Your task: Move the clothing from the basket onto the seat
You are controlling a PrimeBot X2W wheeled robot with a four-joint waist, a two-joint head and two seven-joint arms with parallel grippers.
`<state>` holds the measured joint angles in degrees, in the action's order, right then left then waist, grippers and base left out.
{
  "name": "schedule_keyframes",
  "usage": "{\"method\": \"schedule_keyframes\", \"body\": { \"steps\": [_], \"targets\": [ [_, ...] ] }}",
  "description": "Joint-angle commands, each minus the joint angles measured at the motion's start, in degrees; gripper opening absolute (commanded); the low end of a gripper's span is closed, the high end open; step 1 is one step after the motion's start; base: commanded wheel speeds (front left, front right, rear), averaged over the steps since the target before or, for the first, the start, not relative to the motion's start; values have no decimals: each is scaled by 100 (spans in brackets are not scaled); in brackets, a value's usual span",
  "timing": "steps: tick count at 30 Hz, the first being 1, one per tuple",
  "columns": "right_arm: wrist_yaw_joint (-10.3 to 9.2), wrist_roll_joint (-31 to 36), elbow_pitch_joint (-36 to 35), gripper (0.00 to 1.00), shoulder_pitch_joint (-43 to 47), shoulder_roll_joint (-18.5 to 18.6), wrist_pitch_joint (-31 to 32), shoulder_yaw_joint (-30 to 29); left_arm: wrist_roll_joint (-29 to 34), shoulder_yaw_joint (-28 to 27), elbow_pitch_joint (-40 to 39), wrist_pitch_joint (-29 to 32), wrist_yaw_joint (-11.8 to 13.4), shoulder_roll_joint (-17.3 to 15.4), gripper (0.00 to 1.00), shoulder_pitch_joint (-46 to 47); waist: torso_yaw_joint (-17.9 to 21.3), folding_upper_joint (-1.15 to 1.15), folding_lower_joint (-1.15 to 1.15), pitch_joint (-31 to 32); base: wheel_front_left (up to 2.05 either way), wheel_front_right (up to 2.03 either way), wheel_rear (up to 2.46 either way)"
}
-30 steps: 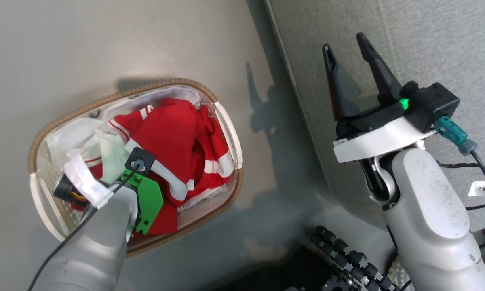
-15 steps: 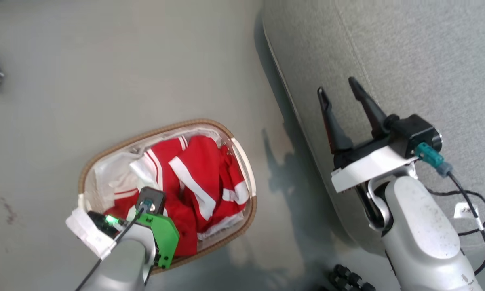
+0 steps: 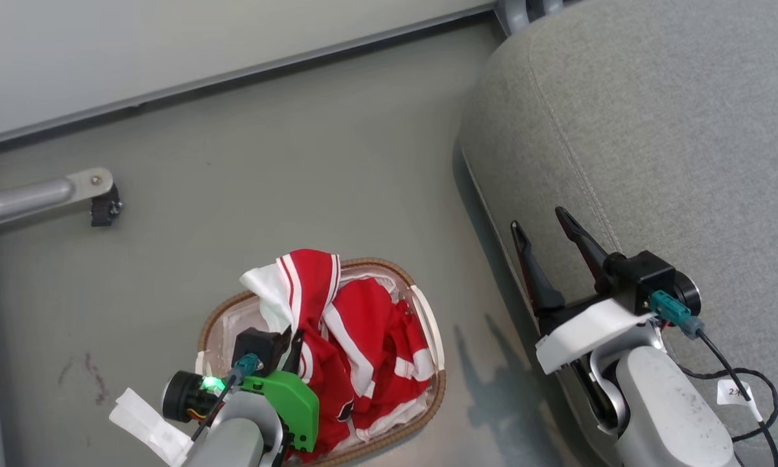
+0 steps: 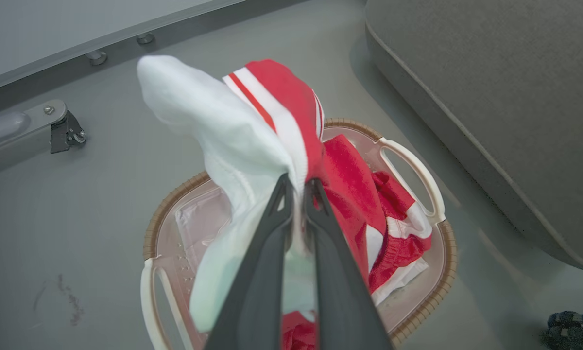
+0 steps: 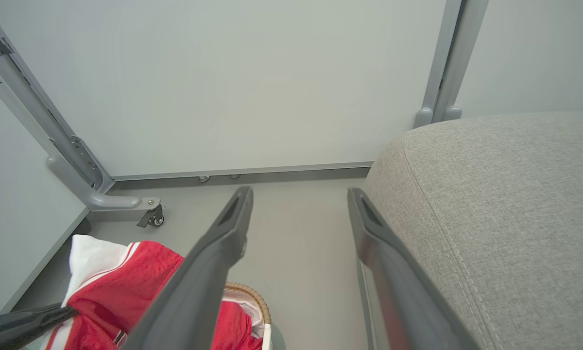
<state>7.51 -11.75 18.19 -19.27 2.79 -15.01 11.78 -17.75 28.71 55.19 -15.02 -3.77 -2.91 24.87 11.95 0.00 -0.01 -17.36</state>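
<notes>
Firmly, the left claw [image 4: 299,183] is gripping red-and-white striped clothing [image 4: 291,92] above the oval white basket [image 4: 448,253]; at three o'clock, the right claw [image 3: 538,219] is hanging released beside the grey fabric seat [image 3: 655,130].

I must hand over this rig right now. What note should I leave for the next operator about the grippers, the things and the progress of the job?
Left gripper: shut on a fold of the clothing, held up above the basket; the lower fabric hangs into it.
Right gripper: open, holding nothing, beside the edge of the seat.
Basket: on the floor, to the left of the seat; more red and white fabric lies inside.
Done: one fold gripped.
Left: carry it to the seat, release, then fetch the rest. Nothing lies on the visible part of the seat yet.
</notes>
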Motion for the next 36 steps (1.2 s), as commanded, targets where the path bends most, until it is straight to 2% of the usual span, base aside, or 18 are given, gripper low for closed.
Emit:
{"method": "schedule_keyframes", "body": {
  "steps": [1, 15, 25, 28, 36],
  "targets": [
    [-4, 30, 29, 100, 141, 27, -25, -35, -66, -23, -184, -21, 40, -4, 0, -133, -355, 0, 1, 544, 0, 0, 0],
    [-4, 69, 207, 100, 790, 50, -25, 48, -368, -362, -2451, -22, 168, -7, 0, -688, -521, 0, 1, 1377, 0, 0, 0],
    [-4, -46, 300, 100, 1099, 116, -25, 266, -621, -237, -3823, -22, 269, -7, 0, -429, -661, 0, 1, 1653, 0, 0, 0],
    [-4, -65, 284, 100, 1124, 161, -25, 439, -690, -98, -4016, -22, 301, -6, 0, -300, -726, 0, 1, 1673, 0, 0, 0],
    [-4, -172, 233, 100, 790, 199, -25, 1386, -967, 399, -4325, -15, 433, -7, 0, 8, -918, 0, 1, 1701, 0, 0, 0]
  ]
}}
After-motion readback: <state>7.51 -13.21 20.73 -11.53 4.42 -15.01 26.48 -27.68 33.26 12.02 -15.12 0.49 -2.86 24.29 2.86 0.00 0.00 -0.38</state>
